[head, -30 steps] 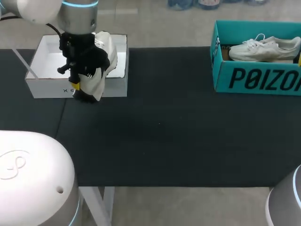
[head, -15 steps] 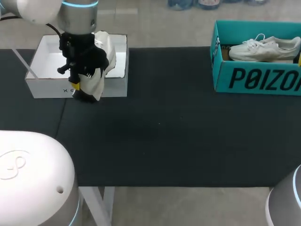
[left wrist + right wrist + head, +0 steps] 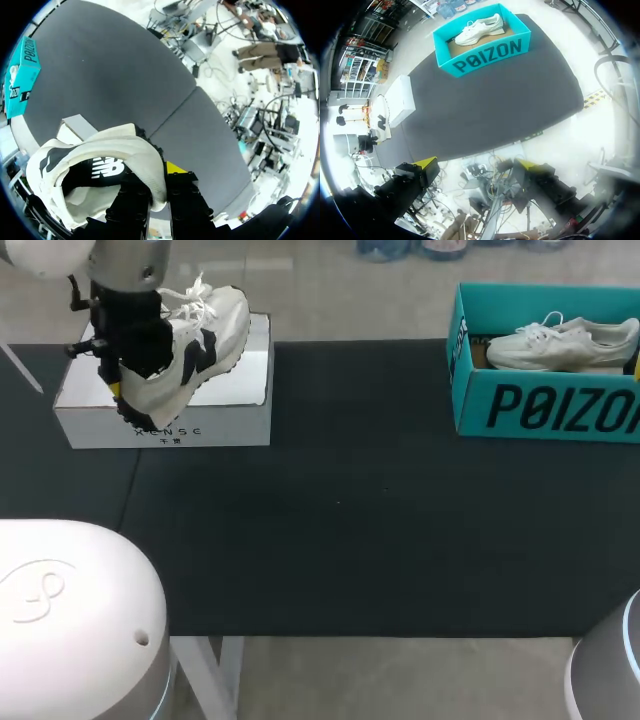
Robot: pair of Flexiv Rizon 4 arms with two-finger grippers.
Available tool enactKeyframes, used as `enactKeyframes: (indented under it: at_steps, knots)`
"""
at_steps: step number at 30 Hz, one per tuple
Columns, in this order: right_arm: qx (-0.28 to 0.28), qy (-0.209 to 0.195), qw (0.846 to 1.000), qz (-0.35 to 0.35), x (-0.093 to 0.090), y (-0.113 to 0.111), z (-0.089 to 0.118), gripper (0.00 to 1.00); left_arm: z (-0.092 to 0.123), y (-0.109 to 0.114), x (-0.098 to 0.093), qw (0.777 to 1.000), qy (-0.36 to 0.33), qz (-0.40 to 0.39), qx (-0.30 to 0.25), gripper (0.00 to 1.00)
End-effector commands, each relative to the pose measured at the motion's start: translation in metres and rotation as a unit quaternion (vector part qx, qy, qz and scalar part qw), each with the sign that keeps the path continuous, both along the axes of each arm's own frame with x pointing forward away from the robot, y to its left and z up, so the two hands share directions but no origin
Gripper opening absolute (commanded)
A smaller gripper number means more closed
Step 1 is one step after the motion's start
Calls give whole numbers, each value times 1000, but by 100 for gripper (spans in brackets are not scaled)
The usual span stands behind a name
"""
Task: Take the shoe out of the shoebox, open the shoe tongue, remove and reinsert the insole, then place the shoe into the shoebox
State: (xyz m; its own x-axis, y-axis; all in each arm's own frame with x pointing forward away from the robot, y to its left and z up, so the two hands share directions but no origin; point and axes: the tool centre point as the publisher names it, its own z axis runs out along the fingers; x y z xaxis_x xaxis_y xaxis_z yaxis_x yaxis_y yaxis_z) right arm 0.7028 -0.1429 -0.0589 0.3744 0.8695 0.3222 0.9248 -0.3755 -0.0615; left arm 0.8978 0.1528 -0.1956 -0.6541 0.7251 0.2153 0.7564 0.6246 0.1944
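A white sneaker (image 3: 200,335) with a black logo hangs in the air over the white shoebox (image 3: 215,410) at the table's far left. My left gripper (image 3: 118,388) is shut on its heel collar, and the toe points right. In the left wrist view the sneaker (image 3: 100,155) fills the space ahead of the left gripper (image 3: 160,187), whose black fingers pinch the collar's rim. My right gripper (image 3: 480,167) is open and holds nothing, off the table's near side. From there the white shoebox (image 3: 402,100) and the lifted sneaker (image 3: 379,117) show far off.
A teal shoebox (image 3: 545,405) holding another white sneaker (image 3: 570,343) stands at the table's far right; it also shows as the teal shoebox (image 3: 485,42) in the right wrist view. The dark table mat (image 3: 380,510) stretches between the two boxes.
My left arm has lifted the sneaker up and back to the left, from the box's front wall to above the box. The sneaker has swung so its toe points right.
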Motion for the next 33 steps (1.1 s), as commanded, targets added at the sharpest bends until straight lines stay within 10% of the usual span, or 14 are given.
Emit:
enactKeyframes:
  at_steps: [1, 5, 33]
  knots:
    - [0, 2, 1000, 0, 2, 0, 0, 100, 0, 54, 6, 974, -4, -226, -12, 0]
    - [0, 2, 1000, 0, 2, 0, 0, 100, -4, 89, 24, 959, 0, -279, 52, 0]
    - [0, 2, 1000, 0, 2, 0, 0, 100, -1, 94, 35, 947, -5, -316, 56, 0]
